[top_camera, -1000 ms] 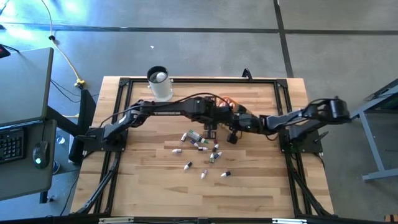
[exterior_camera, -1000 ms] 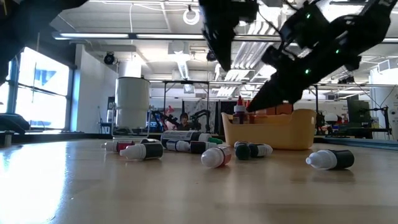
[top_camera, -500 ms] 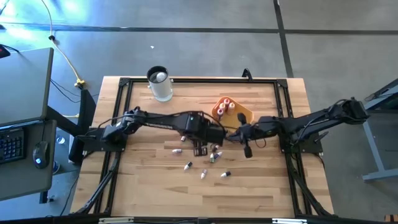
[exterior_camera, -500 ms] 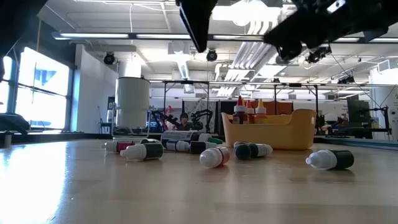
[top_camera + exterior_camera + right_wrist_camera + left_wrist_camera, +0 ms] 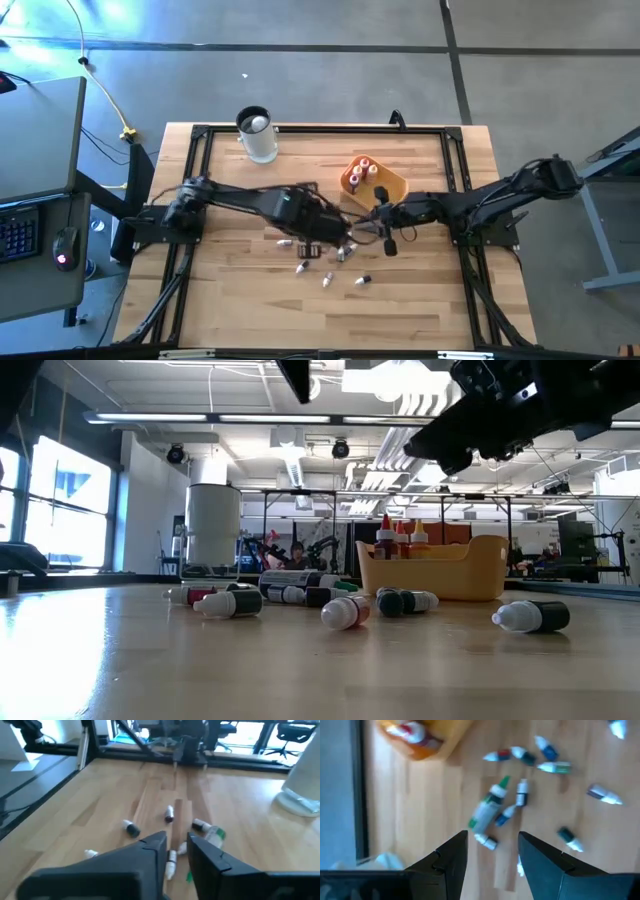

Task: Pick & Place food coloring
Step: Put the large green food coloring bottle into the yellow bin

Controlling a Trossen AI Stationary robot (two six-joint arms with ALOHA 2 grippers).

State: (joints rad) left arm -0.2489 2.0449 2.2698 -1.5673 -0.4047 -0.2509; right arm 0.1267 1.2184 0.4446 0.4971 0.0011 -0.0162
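Several small food coloring bottles [image 5: 327, 280] lie on their sides on the wooden table, also in the low view [image 5: 350, 612]. A few more stand upright in the orange-yellow tray [image 5: 385, 185]. My left gripper [image 5: 328, 240] hangs open high above the scattered bottles [image 5: 520, 795], empty. My right gripper [image 5: 385, 240] hovers just beside it, toward the table's right, fingers a little apart [image 5: 177, 845], also empty. A larger white bottle with a green cap [image 5: 487, 807] lies among the small ones.
The tall white container [image 5: 257, 135] stands near the far edge, left of the tray [image 5: 440, 575]. A black metal frame [image 5: 200, 135] runs around the table. Bare wood stretches along the near edge. A person sits far off in the room [image 5: 296, 552].
Both grippers have left the tray, which now shows uncovered. My left gripper has moved toward the near edge over the scattered bottles and risen to the top edge of the low view. My right gripper has lifted away from the tray and drawn toward the near edge. The bottles lie as before.
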